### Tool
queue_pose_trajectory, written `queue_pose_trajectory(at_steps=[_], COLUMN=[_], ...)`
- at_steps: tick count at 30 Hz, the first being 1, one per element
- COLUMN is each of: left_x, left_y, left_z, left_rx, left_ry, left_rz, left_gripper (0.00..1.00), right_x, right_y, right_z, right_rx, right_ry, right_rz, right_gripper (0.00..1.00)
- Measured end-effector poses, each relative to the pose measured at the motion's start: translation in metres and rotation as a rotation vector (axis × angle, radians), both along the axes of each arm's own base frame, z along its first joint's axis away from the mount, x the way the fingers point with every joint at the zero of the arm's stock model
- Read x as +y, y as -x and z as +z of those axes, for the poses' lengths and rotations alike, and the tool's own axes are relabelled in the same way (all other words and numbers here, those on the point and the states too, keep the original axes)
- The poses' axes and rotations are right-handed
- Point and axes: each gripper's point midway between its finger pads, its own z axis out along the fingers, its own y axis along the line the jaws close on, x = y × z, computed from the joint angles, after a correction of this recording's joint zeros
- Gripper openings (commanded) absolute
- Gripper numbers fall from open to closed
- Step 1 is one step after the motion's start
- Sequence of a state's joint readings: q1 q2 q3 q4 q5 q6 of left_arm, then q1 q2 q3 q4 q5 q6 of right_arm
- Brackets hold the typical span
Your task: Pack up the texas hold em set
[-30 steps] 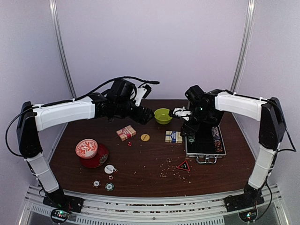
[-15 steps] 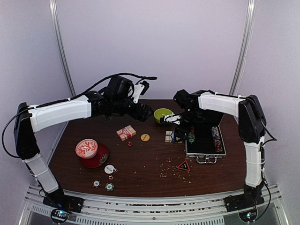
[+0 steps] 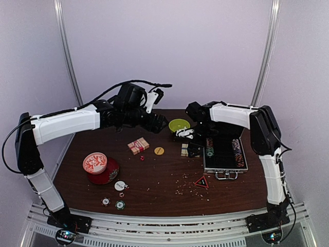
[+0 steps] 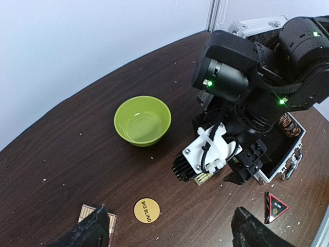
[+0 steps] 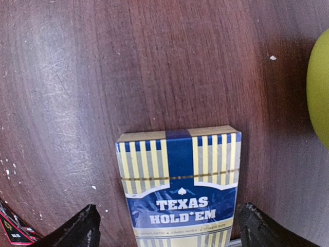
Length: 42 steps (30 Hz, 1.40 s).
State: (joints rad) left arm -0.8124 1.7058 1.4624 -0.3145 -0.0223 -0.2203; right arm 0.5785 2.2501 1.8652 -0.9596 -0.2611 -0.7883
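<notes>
While low astride the Texas Hold'Em deck (image 5: pixel 180 175), right gripper (image 5: pixel 167 229) spread; left gripper (image 4: pixel 169 229) spread, aloft; crumb-strewn brown table (image 3: pixel 154 180).

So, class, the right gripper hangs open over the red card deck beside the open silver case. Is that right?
Not quite. The right gripper hangs open over the blue deck, gold-striped and marked TEXAS HOLD'EM, as the right wrist view shows. It does lie beside the open silver case; the red deck sits further left.
</notes>
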Motion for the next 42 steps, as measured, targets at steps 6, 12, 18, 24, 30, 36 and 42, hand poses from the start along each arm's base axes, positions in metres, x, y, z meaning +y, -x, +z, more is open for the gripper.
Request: queue_pose_trajectory(at_steps=[6,12,18,24,30,36,42], left_x=[0.0,0.0,-0.001,-0.002,-0.002,-0.003,-0.003], left_y=[0.0,0.001,0.002,0.002,0.003,0.004,0.004], left_z=[0.001,0.001,0.001,0.001,0.001,0.001,0.001], left_rx=[-0.001,0.0,0.003,0.005,0.006,0.009,0.009], left_ry=[0.002,0.004,0.006,0.008,0.009,0.011,0.012], left_rz=[-0.001,-0.005,-0.01,-0.014,-0.018,-0.022,-0.023], left_gripper=[0.83,0.83,0.83,0.83,0.83,0.83,0.83], right_x=[-0.001,-0.003,-0.003,0.003,0.009,0.007,0.005], right_y=[0.002,0.008,0.012,0.013,0.013,0.012,0.01], right_z=[-0.007,-0.006,-0.006,-0.006,-0.006,-0.011,-0.012], right_rx=[0.019,0.05,0.071,0.068,0.056,0.054,0.045], right_ry=[0.017,0.025,0.021,0.012,0.005,0.021,0.034], right_rz=[0.016,0.03,0.023,0.013,0.017,0.01,0.007], right_gripper=[0.83,0.74,0.78,0.81,0.76,0.81,0.73])
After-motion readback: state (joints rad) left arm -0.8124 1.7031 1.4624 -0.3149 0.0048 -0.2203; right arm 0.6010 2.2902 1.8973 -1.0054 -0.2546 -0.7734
